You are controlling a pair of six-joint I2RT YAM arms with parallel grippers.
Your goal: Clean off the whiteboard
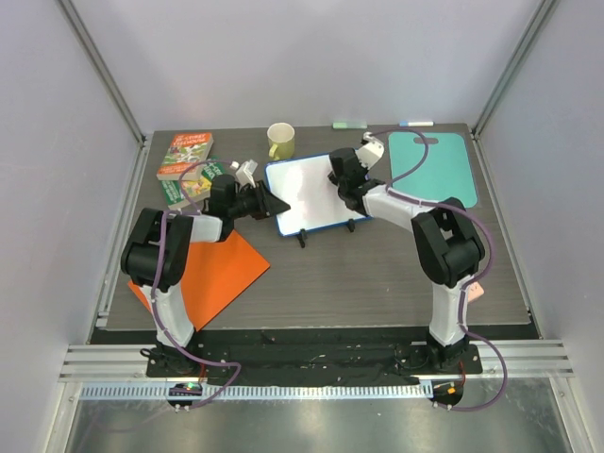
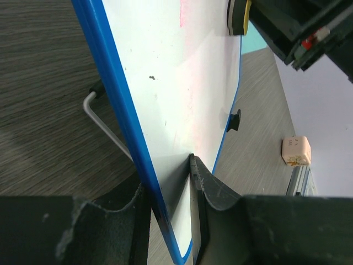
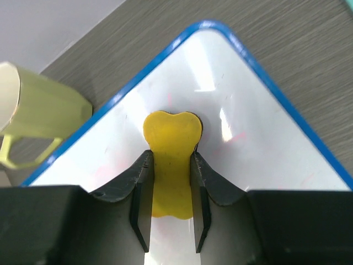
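Whiteboard [image 1: 307,193] stands propped at mid-table between the two arms. From the left: two books [image 1: 186,162], one orange folder [image 1: 212,272], then the left gripper [image 1: 274,205] pinching the board's blue left edge. Only the left wrist view shows its wire stand [image 2: 105,124]. One mug [image 1: 280,140] sits behind. Both wrist views show the right gripper [image 3: 171,165] clamped on one yellow eraser [image 3: 171,130] against the white face. One teal cutting board [image 1: 431,167] lies far right.

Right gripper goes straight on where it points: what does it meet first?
The whiteboard: the yellow eraser held in the right gripper looks pressed on its white face, though exact contact is unclear.
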